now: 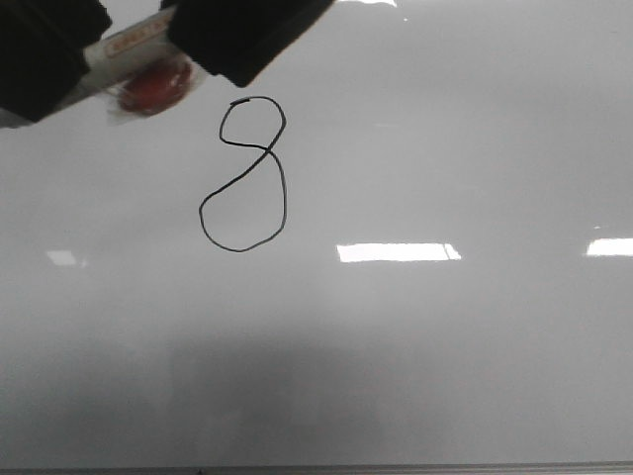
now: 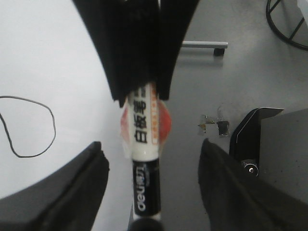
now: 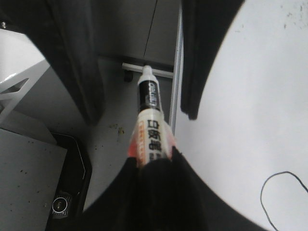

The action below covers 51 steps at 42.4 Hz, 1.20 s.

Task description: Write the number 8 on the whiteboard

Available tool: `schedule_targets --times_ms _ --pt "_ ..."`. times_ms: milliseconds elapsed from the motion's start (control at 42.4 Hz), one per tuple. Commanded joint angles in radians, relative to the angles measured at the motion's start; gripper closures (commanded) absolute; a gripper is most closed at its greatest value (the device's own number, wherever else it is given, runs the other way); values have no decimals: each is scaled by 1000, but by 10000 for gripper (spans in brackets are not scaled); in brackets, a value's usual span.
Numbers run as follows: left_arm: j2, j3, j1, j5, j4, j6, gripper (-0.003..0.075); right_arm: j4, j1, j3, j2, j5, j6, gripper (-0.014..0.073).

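Note:
The number 8 [image 1: 267, 150] is drawn in thin black line on the whiteboard [image 1: 445, 129], left of centre. Parts of it also show in the left wrist view [image 2: 54, 127] and the right wrist view [image 3: 285, 172]. My right gripper [image 1: 193, 35] is shut on a white marker [image 1: 129, 45] with a black cap, above and left of the 8. My left gripper [image 1: 79, 74] is open, its fingers [image 2: 53, 192] on either side of the marker's other end without touching it. The same grip shows in the right wrist view [image 3: 154, 161].
A red blob wrapped in clear tape [image 1: 156, 87] sits on the marker body. Beyond the board's edge strip [image 3: 177, 72] is grey floor with a metal leg and caster [image 2: 204, 45] and a black device [image 2: 250, 139]. White light reflections [image 1: 396, 251] lie on the board.

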Motion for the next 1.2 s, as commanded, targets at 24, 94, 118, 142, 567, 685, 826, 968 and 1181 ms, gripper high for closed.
schedule_targets --times_ms 24,94,118,142,567,685,826,968,1181 --pt "-6 -38 -27 -57 -5 -33 363 35 28 -34 -41 -45 -14 652" --pt "-6 -38 -27 -57 -5 -33 428 35 32 -34 -41 -45 -14 652" --pt "-6 -38 -27 -57 -5 -33 447 35 33 -34 -41 -44 -14 652" --pt "-6 -38 -27 -55 -5 -33 465 35 33 -34 -41 -44 -14 652" --pt "-6 -38 -27 -31 1 -33 741 41 33 -34 -41 -78 -7 599" --pt "-6 -38 -27 -24 1 -33 741 42 33 -34 -41 -103 17 319" --pt "-4 -38 -27 -24 1 -37 741 49 33 -34 -47 -129 76 -8" --pt "17 -36 -9 -28 27 -127 741 43 0 -33 -93 -149 108 -45" --pt "61 -36 121 -58 44 -308 741 43 -148 24 -220 -132 215 106"
